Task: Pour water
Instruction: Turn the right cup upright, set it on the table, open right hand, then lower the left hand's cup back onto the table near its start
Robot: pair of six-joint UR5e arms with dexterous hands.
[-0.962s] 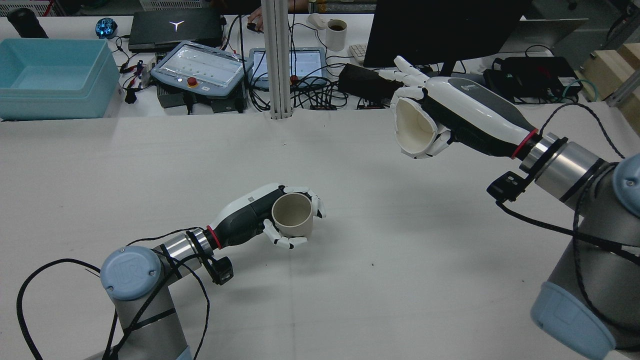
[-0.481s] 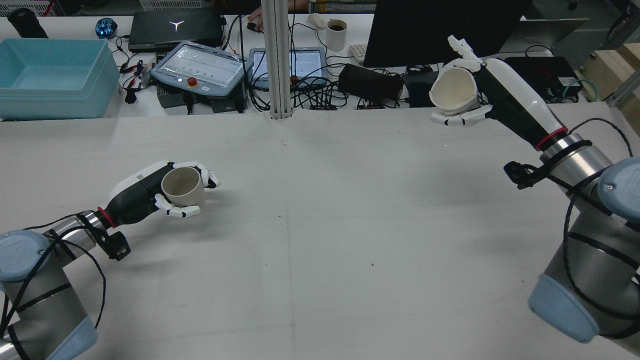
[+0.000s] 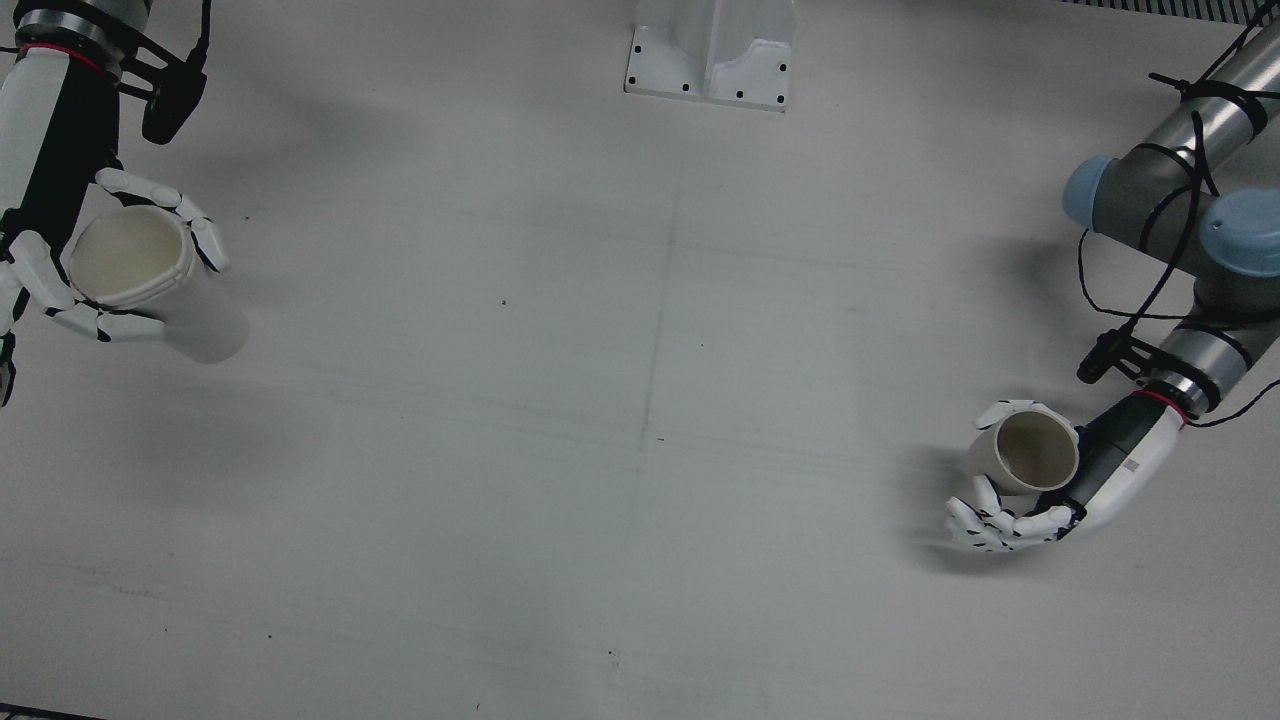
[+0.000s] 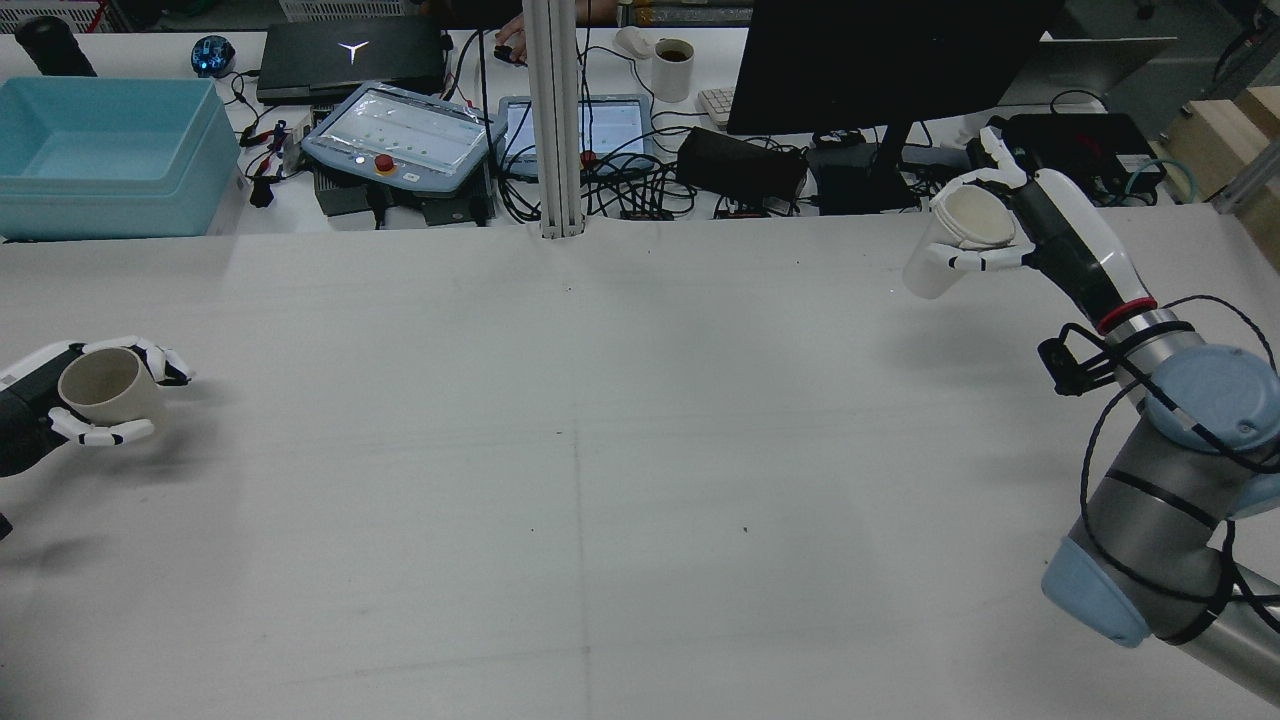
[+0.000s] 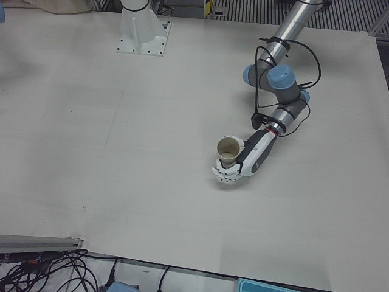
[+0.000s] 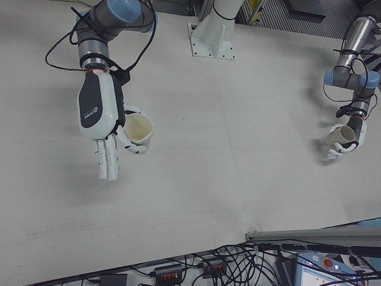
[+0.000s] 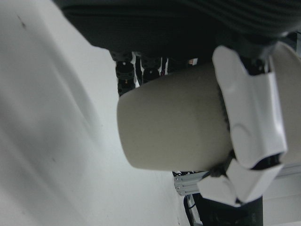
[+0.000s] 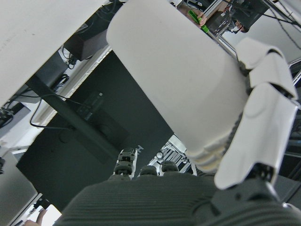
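Gripping a cup (image 4: 108, 385), each hand.

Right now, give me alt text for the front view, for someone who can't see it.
Two robot hands each hold a cup at opposite edges of a bare white table. The right hand, at the view's upper left, grips a white cup; the left hand, at lower right, grips a beige cup. Both cups' open mouths face the camera.

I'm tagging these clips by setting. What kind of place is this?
Most likely a robotics lab: two robot arms at a white table, with a control pendant, a laptop and a dark monitor on the cluttered bench behind.
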